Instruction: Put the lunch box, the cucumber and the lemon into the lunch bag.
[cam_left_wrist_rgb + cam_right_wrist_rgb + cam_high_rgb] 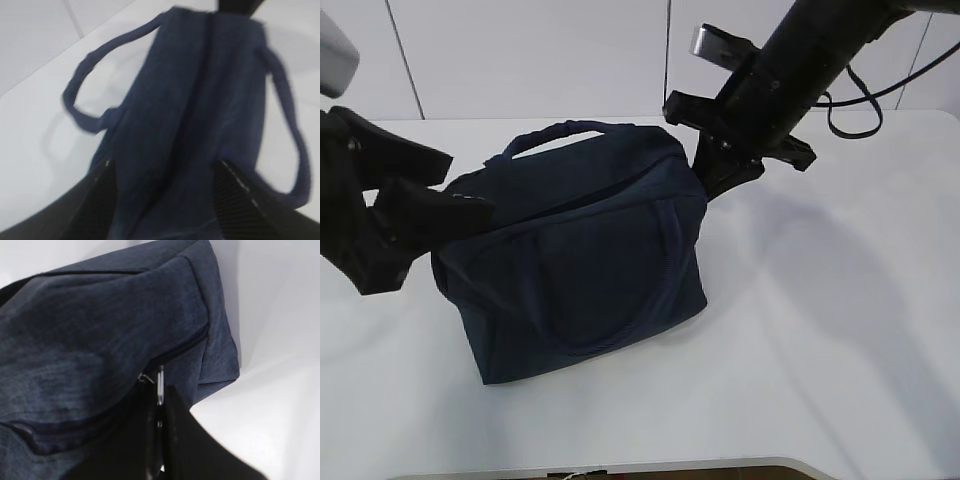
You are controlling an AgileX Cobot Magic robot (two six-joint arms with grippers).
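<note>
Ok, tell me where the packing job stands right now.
Done: nothing visibly packed; lunch box, cucumber and lemon are not in view. In hand: the right gripper pinches the metal ring pull on the lunch bag, whose zipper looks closed; the left gripper stands open around the bag's end. Left: cannot tell beyond that.

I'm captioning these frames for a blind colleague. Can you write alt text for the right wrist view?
The right gripper, shut, pinches the metal ring pull of the zipper on a dark navy lunch bag that fills most of the frame. The bag sits on a white table.
</note>
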